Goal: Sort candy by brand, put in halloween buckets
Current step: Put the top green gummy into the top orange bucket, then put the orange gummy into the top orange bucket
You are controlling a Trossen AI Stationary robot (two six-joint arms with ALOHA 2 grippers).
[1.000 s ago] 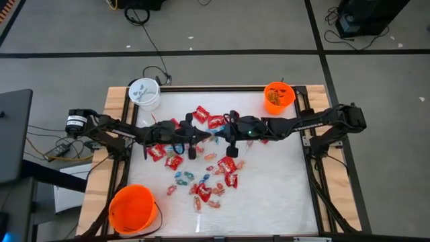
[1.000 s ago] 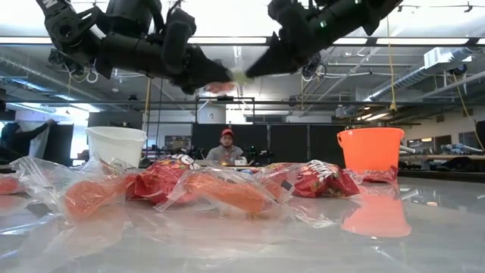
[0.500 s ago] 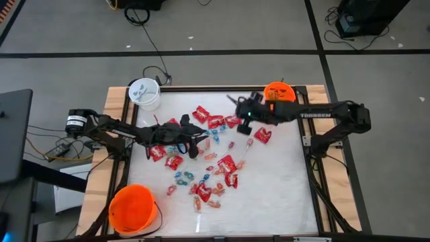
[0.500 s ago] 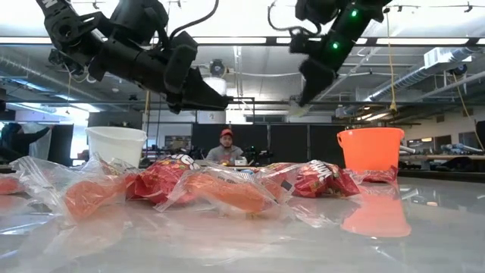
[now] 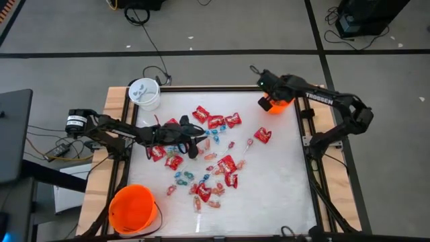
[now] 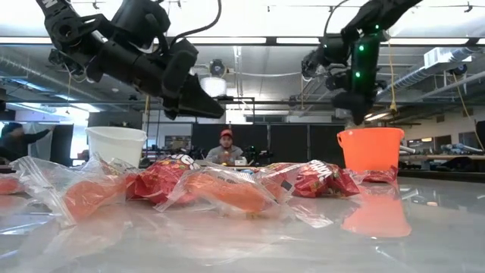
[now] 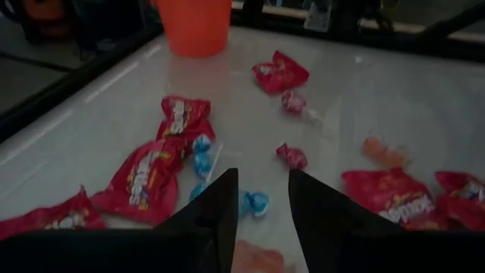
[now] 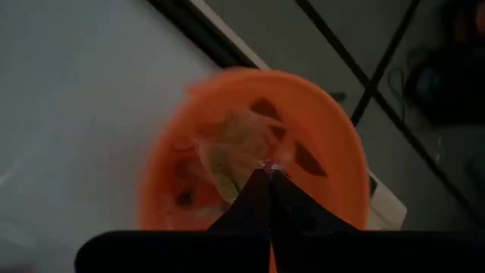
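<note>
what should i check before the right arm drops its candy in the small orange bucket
1. Right gripper over the small orange bucket: ok, the right wrist view looks straight down into it.
2. Fingers shut: ok.
3. Candy actually held: cannot tell; a pale wrapper shows at the fingertips but may lie in the bucket.
4. Bucket upright on the table: ok in the low view.
5. Left gripper out of the way: ok, open above the candy pile at mid-table.
6. Bucket has room: ok, only some candy is visible inside.
</note>
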